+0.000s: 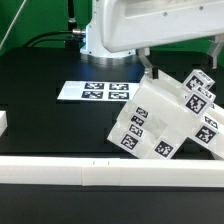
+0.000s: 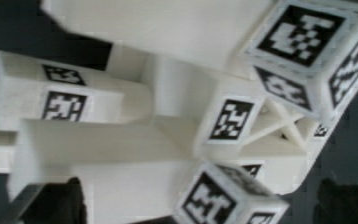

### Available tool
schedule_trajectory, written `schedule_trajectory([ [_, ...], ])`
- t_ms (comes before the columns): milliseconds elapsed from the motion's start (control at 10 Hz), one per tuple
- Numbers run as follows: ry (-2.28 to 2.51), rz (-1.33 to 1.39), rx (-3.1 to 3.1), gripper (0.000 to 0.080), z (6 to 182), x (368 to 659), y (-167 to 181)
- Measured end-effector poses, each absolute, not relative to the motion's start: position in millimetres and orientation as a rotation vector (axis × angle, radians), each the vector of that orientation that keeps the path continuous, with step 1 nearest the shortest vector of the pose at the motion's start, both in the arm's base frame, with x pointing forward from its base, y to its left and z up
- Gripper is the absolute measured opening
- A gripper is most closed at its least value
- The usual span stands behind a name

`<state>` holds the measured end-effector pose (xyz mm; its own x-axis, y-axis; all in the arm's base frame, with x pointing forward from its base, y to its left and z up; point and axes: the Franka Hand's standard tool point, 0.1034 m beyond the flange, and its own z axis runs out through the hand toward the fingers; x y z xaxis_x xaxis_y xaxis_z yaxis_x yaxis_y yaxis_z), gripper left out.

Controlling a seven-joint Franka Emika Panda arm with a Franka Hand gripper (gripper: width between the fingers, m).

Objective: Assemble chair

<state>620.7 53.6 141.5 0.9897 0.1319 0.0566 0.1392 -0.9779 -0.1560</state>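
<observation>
Black tabletop (image 1: 40, 75), green surround, cables trailing at the far edge; long white border rail (image 1: 110, 172) along the near side, a short white block (image 1: 3, 122) at the exterior view's left. Marker board (image 1: 95, 91): thin, flat, tagged, lying left of centre in the exterior view, apart from the furniture. Chair (image 1: 165, 115): white blocky parts bearing black-and-white square tags, gathered into one tilted cluster on the exterior view's right, close to the border rail and possibly leaning on it; contact not certain. Seat slab (image 1: 150, 120) facing the camera at a slant, tagged posts (image 1: 197, 92) rising behind it. Wrist view: same chair (image 2: 158, 130) filling the frame, several blocks pressed together, a tagged post (image 2: 309, 45) standing out; seams between parts too blurred to judge as seated or merely touching. Arm (image 1: 130, 25): white body directly above the cluster. Tool (image 1: 148, 68): jaws spread wide, nothing clamped between them, hovering just above the cluster's upper edge; dark fingertips (image 2: 43, 200) faintly visible in the wrist view, clear of any part. Progress, as a judgement: well advanced, most parts apparently joined into one body, no loose pieces seen elsewhere on the surface. Remaining, as a judgement: any last post or brace out of sight, final tightening, setting upright.
</observation>
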Motion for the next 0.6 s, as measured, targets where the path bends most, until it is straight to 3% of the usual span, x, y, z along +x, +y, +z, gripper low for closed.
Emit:
schedule_trajectory([
  [600,-0.152,-0.056,-2.979,0.0648,131.8,627.1,32.4],
])
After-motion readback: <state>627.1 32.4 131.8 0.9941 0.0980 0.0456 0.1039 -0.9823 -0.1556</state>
